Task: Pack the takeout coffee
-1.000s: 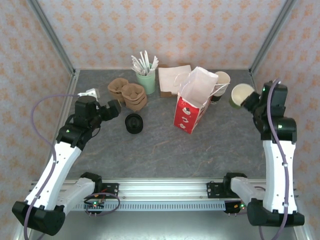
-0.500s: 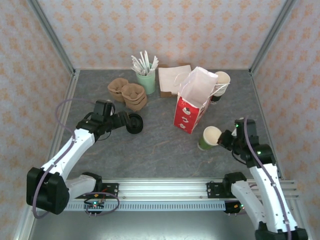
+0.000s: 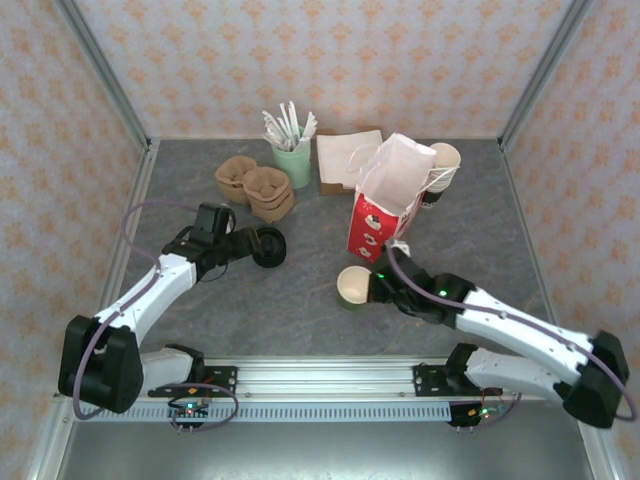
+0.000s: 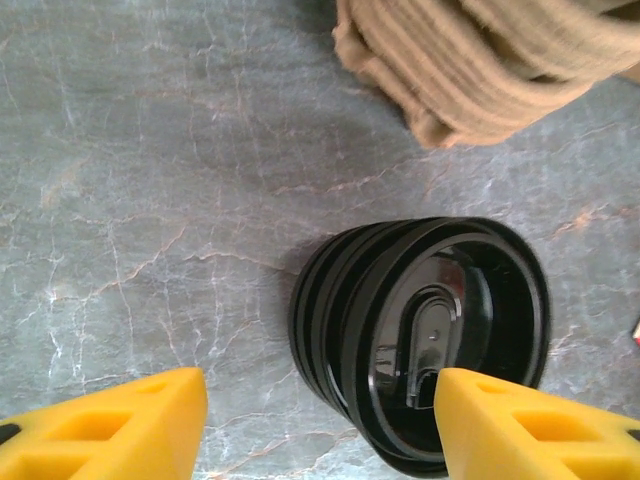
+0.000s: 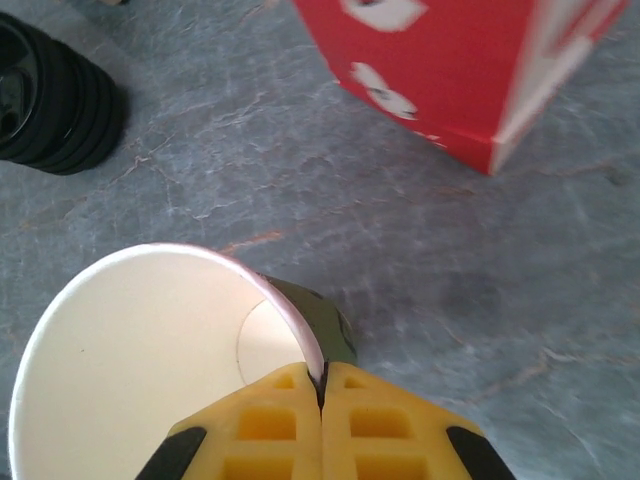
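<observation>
Takeout coffee cup [image 3: 352,286], olive-green and lidless, stands mouth-up near the table's [image 3: 300,320] middle. My right gripper [image 3: 378,288] is pinched shut on its rim from the right, one finger inside the wall and one outside. I cannot tell whether its base rests on the table.

The right wrist view shows the fingertips [image 5: 300,400] meeting on the paper edge, with the white inside of the cup empty. The stack of black lids [image 3: 268,246] lies to the cup's left and a little farther back, well apart from it. My left gripper [image 3: 243,246] is the one on it, jaws apart with a yellow finger either side of the stack and neither clearly pressing yet. In the left wrist view the stack's ribbed side faces one finger [image 4: 100,425], and its hollow face with the sip hole is turned toward the other.

As I judge it, a lid has to travel right to reach the open mouth, across bare table. The red-and-white bag [image 3: 385,210] stands just behind the cup, leaning, its mouth open upward. It is the nearest thing my right arm could knock.

Pulp cup carriers [image 3: 255,185] sit just behind the lids, close to the left gripper. A mint cup of stirrers [image 3: 293,160] and cream cups [image 3: 443,165] line the back.
</observation>
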Robot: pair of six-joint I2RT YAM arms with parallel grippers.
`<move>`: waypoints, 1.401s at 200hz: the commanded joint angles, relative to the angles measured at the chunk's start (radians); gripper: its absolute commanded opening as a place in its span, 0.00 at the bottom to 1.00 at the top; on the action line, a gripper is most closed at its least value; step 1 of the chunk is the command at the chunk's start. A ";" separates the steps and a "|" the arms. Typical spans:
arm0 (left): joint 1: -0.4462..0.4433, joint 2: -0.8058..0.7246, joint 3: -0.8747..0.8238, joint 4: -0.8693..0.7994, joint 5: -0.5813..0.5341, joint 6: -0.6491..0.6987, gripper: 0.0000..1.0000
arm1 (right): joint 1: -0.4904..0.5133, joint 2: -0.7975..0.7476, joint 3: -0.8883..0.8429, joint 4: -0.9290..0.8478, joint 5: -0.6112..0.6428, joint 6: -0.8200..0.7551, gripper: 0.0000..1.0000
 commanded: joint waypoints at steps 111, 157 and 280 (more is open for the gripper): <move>-0.021 0.127 0.002 0.086 0.022 0.019 0.44 | 0.084 0.461 0.256 0.266 0.064 0.010 0.00; -0.022 0.151 0.002 0.110 0.038 0.002 0.31 | 0.084 0.497 0.281 0.260 0.063 0.008 0.00; -0.022 0.122 0.008 0.084 0.026 0.005 0.12 | 0.083 0.472 0.328 0.203 0.090 0.000 0.29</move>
